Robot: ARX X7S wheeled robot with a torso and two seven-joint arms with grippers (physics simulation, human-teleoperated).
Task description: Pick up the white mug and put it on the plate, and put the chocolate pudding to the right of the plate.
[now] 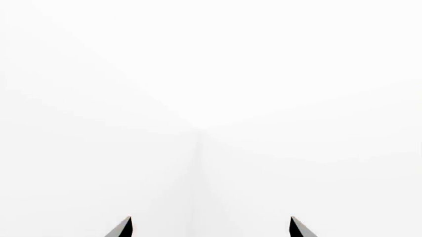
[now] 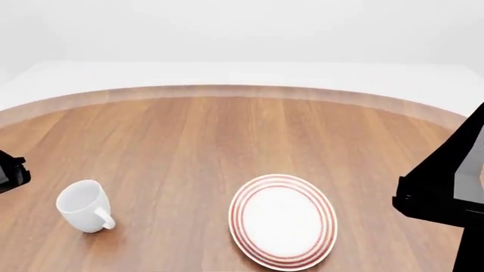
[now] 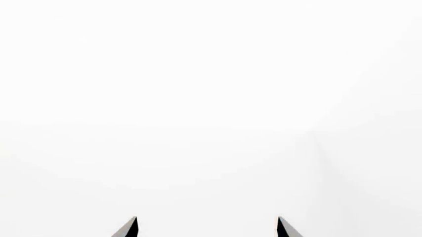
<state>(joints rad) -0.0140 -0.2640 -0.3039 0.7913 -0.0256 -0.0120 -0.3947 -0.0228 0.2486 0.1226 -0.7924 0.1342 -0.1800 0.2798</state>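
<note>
In the head view the white mug (image 2: pixel 81 205) lies tilted on the wooden table at the near left, handle toward the front right. The plate (image 2: pixel 283 220), white with red rings, lies at the near centre-right and holds nothing. The chocolate pudding is out of view. A dark part of my left arm (image 2: pixel 11 171) shows at the left edge, left of the mug. A dark part of my right arm (image 2: pixel 446 187) shows at the right edge, right of the plate. My left gripper (image 1: pixel 211 227) and right gripper (image 3: pixel 205 227) are open and empty, facing blank white walls.
The round wooden table (image 2: pixel 212 136) stretches away to its curved far edge, with white floor and wall beyond.
</note>
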